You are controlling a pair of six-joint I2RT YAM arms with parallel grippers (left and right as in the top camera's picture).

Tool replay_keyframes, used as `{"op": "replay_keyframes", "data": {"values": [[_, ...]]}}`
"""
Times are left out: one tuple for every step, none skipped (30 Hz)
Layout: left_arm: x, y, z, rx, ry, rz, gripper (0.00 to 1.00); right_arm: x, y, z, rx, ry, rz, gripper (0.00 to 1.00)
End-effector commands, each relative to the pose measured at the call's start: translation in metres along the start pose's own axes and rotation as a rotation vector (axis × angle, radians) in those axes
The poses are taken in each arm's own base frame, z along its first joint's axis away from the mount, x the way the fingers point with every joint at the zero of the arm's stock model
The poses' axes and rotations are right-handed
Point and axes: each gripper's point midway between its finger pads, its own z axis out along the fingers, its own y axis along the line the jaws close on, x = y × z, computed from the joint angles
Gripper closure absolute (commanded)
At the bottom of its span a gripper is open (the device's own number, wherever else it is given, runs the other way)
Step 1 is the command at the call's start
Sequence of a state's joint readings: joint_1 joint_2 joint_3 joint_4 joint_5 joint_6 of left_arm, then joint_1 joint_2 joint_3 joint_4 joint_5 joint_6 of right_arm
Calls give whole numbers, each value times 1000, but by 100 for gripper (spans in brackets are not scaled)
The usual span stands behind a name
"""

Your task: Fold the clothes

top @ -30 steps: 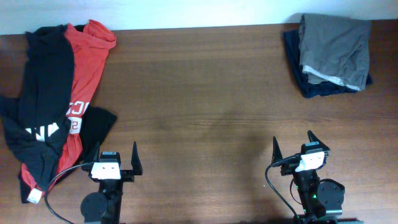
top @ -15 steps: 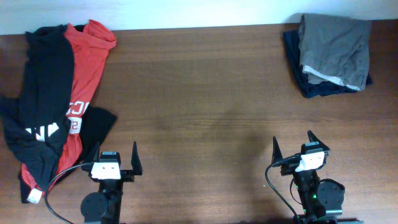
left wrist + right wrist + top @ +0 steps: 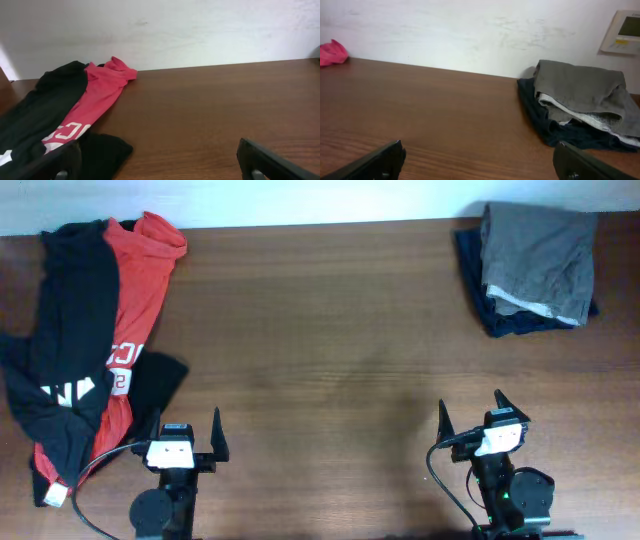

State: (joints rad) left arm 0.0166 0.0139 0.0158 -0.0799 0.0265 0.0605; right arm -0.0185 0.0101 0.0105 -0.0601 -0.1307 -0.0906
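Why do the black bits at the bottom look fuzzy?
Left wrist view: the left gripper's fingers sit too near the lens, so blur; the red top is sharper. Right wrist view: the right gripper's fingers blur likewise, grey shorts clear. Overhead view: table evenly lit, sharp.

Robotics laboratory bench: a wooden table (image 3: 320,330) stood against a plain white wall (image 3: 470,30) bearing a control panel (image 3: 624,31), with a cabled left arm (image 3: 160,502) and right arm (image 3: 510,492) at its near edge.

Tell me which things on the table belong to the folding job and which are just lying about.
Job: grey-olive shorts, far right corner.
Lying about: red top; black top; dark navy garment under the shorts.
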Motion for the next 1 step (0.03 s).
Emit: {"op": "replay_keyframes", "data": {"values": [[2,1,0,-1,1,8,1,3,0,0,2,6,-7,1]]}}
